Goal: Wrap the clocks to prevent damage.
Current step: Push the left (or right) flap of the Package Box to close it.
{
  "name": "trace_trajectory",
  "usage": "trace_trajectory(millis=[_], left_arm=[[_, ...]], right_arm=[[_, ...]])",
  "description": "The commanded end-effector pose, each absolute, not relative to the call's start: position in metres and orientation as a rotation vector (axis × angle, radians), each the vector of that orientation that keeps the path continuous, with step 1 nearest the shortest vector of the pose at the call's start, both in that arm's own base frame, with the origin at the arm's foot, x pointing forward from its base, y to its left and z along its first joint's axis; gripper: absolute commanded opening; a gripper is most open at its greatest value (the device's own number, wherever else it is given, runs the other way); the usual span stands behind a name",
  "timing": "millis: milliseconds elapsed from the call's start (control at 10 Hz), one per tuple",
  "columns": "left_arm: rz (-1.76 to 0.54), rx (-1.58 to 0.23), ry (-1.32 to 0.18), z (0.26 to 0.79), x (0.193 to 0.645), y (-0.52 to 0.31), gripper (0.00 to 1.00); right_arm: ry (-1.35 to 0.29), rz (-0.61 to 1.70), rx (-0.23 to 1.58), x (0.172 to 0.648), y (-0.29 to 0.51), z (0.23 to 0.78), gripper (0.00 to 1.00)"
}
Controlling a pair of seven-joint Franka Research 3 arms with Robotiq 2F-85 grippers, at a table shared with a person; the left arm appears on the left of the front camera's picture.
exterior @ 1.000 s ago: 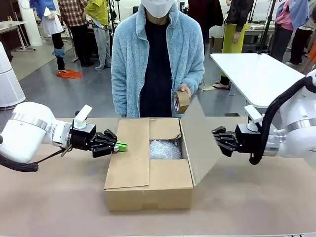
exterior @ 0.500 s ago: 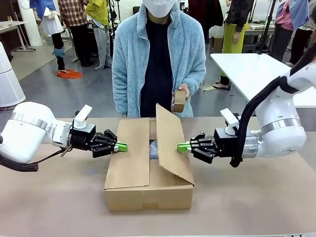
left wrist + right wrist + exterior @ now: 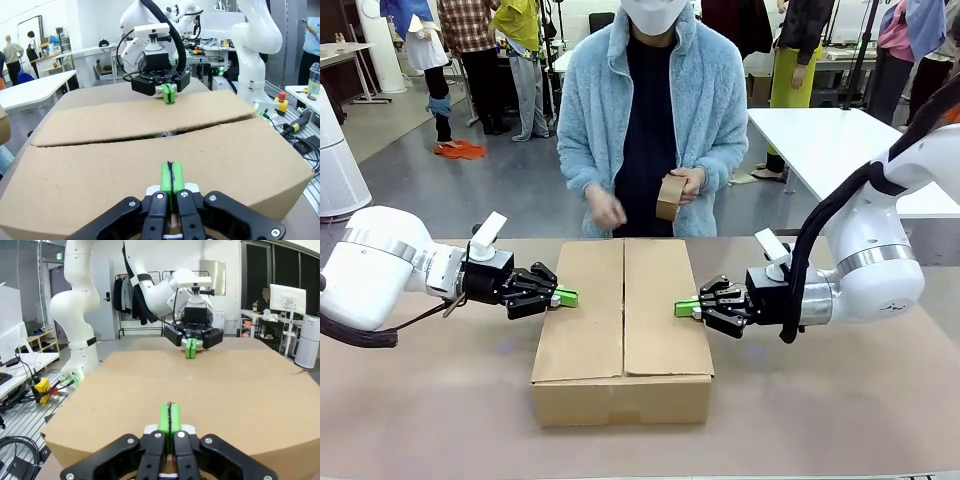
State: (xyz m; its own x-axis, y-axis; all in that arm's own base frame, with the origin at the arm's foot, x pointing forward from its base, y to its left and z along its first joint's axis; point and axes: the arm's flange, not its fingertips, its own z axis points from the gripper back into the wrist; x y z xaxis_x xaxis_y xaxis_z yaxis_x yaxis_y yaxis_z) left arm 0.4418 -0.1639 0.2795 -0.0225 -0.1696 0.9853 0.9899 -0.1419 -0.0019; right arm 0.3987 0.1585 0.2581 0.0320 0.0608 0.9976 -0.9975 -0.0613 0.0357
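Note:
A brown cardboard box (image 3: 622, 330) stands in the middle of the table with both top flaps folded flat. The clocks are hidden. My left gripper (image 3: 565, 297) is shut, its green tips resting on the left flap's outer edge. My right gripper (image 3: 686, 307) is shut too, pressing on the right flap from the right. In the left wrist view my shut gripper (image 3: 171, 178) lies on the flap (image 3: 150, 170), with the right gripper (image 3: 168, 93) opposite. The right wrist view shows its gripper (image 3: 170, 418) on the flap, facing the left gripper (image 3: 190, 348).
A person in a light blue fleece (image 3: 650, 110) stands at the far side of the table, holding a roll of brown tape (image 3: 670, 196) with one hand while the other hand (image 3: 608, 211) hovers near it. A white table (image 3: 825, 150) stands at the back right.
My right gripper swung in from the right and pushed the raised right flap down flat, covering the bubble wrap inside. The person kept hold of the tape and raised the other hand. My left arm stayed still.

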Motion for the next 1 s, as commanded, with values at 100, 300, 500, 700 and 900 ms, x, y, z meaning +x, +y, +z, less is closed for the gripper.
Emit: trace_trajectory(millis=[100,300,500,700,900], left_arm=[[-1.392,-1.168,-1.017,0.277,0.442,-0.166,0.00],[-1.392,-1.168,-1.017,0.277,0.442,-0.166,0.00],[-1.392,-1.168,-1.017,0.277,0.442,-0.166,0.00],[-1.392,-1.168,-1.017,0.277,0.442,-0.166,0.00],[-1.392,-1.168,-1.017,0.277,0.442,-0.166,0.00]], right_arm=[[-1.117,1.232,1.155,0.416,0.146,0.231,0.01],[-1.111,1.238,1.170,0.416,0.142,0.229,0.01],[-1.119,1.224,1.252,0.407,0.153,0.250,0.01],[-1.119,1.224,1.252,0.407,0.153,0.250,0.01],[-1.119,1.224,1.252,0.407,0.153,0.250,0.01]])
